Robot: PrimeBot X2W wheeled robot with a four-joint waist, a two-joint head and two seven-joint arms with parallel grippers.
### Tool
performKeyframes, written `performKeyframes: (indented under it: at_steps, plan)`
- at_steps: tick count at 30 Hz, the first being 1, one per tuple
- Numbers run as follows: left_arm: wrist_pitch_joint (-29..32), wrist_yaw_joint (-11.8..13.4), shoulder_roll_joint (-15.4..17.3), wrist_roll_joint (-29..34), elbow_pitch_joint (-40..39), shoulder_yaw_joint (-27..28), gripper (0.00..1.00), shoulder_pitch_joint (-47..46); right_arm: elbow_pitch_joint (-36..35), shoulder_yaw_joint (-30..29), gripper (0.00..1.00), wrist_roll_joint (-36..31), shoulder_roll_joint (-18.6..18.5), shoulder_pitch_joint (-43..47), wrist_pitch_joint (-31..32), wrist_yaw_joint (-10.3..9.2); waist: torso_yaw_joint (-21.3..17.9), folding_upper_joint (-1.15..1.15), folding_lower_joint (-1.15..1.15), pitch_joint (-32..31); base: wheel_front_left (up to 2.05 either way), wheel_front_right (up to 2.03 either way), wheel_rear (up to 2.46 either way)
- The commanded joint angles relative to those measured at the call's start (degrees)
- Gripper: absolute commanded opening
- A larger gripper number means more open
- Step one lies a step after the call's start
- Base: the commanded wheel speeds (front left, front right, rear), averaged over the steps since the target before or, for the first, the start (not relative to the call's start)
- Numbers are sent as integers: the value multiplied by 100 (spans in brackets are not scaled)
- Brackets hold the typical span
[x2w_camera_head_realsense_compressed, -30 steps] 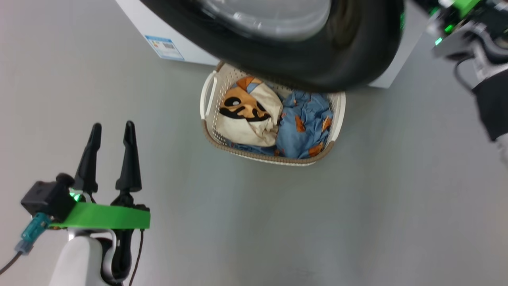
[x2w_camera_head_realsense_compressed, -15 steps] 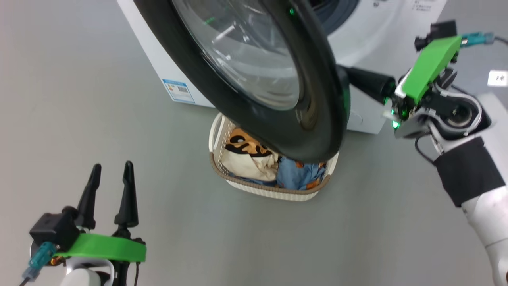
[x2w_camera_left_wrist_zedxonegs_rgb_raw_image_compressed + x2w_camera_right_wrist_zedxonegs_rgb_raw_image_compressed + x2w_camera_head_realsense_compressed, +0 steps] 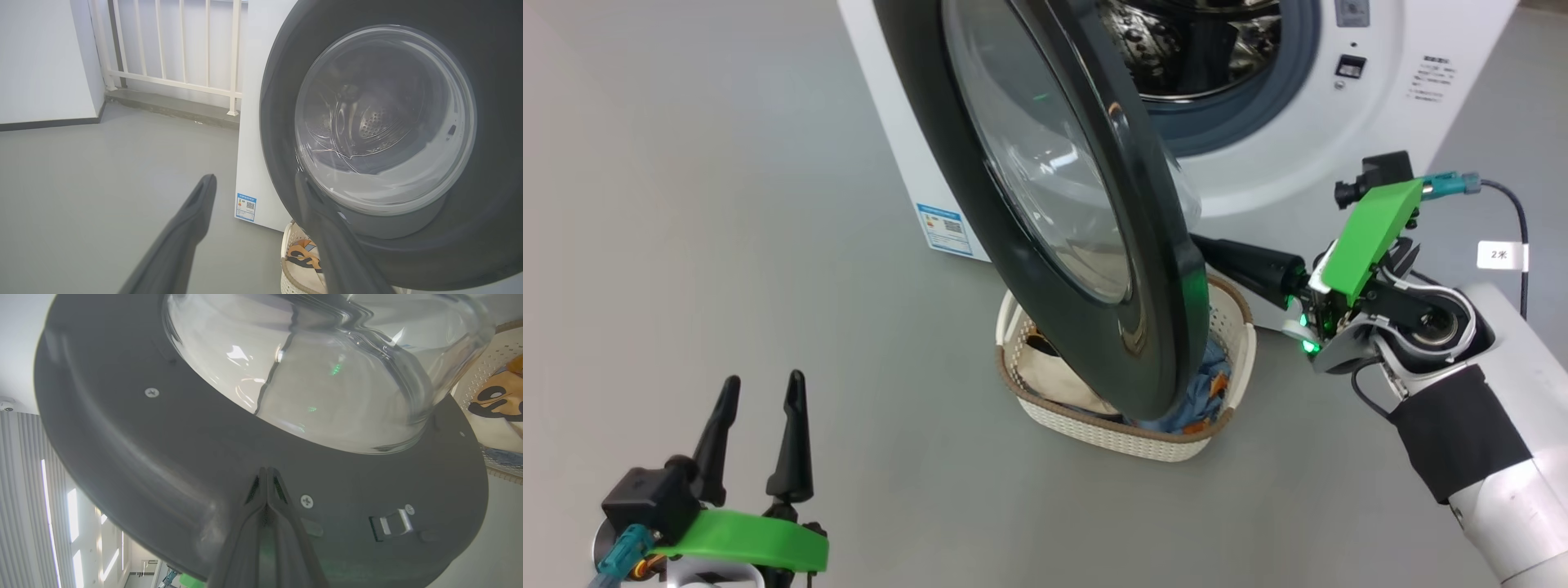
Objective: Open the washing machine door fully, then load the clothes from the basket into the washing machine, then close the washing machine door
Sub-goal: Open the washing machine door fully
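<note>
Right gripper (image 3: 266, 470) — jaws shut, empty — is now pressing the washing machine door (image 3: 1045, 196) from its inner face, swinging it wider; left gripper (image 3: 764, 377) idling open at near left, clothes (image 3: 1201, 400) still waiting.

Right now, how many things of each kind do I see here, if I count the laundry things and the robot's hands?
Washing machine: 1
Washing machine door: 1
Basket: 1
Garments: 2 (cream garment, blue garment)
Hands: 2 (left hand, right hand)
Total: 7
</note>
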Motion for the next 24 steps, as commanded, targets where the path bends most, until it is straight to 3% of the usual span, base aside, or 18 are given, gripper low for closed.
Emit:
performKeyframes:
  at_steps: [1,13,24]
  plan:
    - [-37,-12,97,49,-96,198,100,-39,-199,47,0,95,183,72,67,34,163,0,0,-120,0,0,0]
    - [-37,-12,89,107,-54,177,100,24,-322,-6,0,117,377,427,172,34,613,0,0,-295,0,0,0]
    - [-37,-3,114,122,-69,208,100,27,-330,-48,0,18,493,483,194,34,625,0,0,-321,0,0,0]
